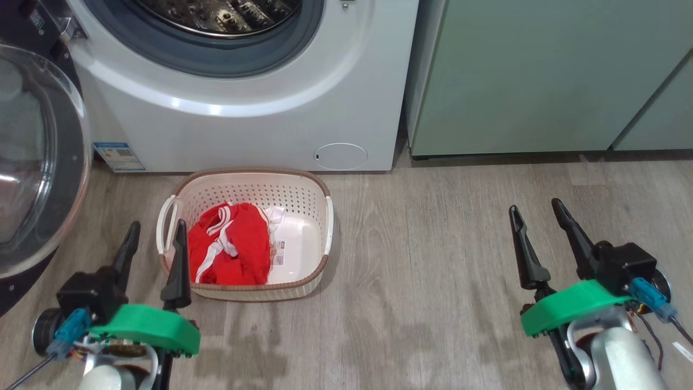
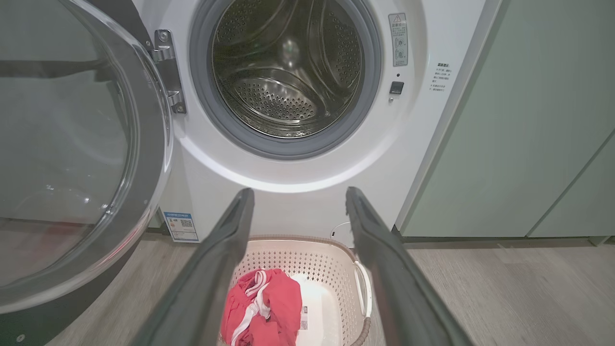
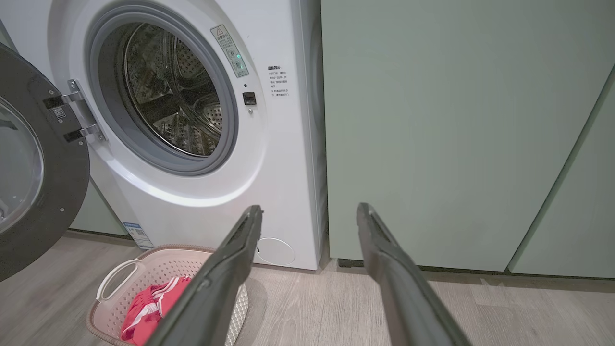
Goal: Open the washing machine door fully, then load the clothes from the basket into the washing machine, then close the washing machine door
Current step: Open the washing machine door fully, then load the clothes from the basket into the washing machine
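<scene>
Washer takes top of head view; drum mouth open, nothing inside as far as seen, so no load yet. Door swung out to robot's left on its hinge, glass bowl bulging this way. Looks fully open, so step 1 prob. done and the mouth is clear for loading. Basket sits on floor right in front of washer, below the mouth: short lift to drum. Clothes, red w/ white stripes, heaped in basket's left half, right half bare. L gripper fingers spread wide, empty, at basket's left end, prob. staged for first grab. R gripper also wide, empty, well apart to the right, out of the way.
</scene>
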Motion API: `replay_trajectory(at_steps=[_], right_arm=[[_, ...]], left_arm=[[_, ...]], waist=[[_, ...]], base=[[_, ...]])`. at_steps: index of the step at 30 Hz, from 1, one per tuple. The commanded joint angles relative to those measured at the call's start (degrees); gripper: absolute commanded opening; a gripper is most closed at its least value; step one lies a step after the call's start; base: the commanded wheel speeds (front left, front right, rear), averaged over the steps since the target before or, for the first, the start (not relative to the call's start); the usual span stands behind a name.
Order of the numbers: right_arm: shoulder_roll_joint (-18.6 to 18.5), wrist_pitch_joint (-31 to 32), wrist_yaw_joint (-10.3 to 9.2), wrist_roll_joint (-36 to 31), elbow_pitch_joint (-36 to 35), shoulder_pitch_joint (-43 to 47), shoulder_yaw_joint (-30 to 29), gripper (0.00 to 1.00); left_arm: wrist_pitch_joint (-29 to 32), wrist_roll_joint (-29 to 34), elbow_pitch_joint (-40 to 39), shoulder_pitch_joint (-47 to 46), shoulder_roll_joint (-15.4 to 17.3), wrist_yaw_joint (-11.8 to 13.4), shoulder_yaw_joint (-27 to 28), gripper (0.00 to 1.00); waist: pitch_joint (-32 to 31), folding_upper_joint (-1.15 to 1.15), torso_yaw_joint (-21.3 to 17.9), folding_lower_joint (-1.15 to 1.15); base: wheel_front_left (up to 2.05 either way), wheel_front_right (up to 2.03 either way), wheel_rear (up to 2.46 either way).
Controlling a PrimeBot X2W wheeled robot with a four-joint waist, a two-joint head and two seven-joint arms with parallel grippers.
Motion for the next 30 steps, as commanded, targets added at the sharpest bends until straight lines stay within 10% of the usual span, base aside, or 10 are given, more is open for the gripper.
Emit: replay_trajectory(at_steps=[1, 30], right_arm=[[0.14, -0.15, 0.00, -0.11, -2.08, -0.56, 0.99, 1.00], [0.14, -1.05, 0.00, 0.37, -0.96, -1.36, 1.29, 1.00]], left_arm=[[0.01, 0.47, -2.14, -1.81, 1.18, 0.37, 1.58, 1.00], [0.09, -0.25, -1.59, -3.07, 1.88, 0.91, 0.19, 1.00]], waist=[[0.04, 0.00, -0.02, 0.00], [0.62, 0.00, -0.87, 0.00]], base=[[0.00, 0.00, 0.00], [0.12, -0.12, 0.00]])
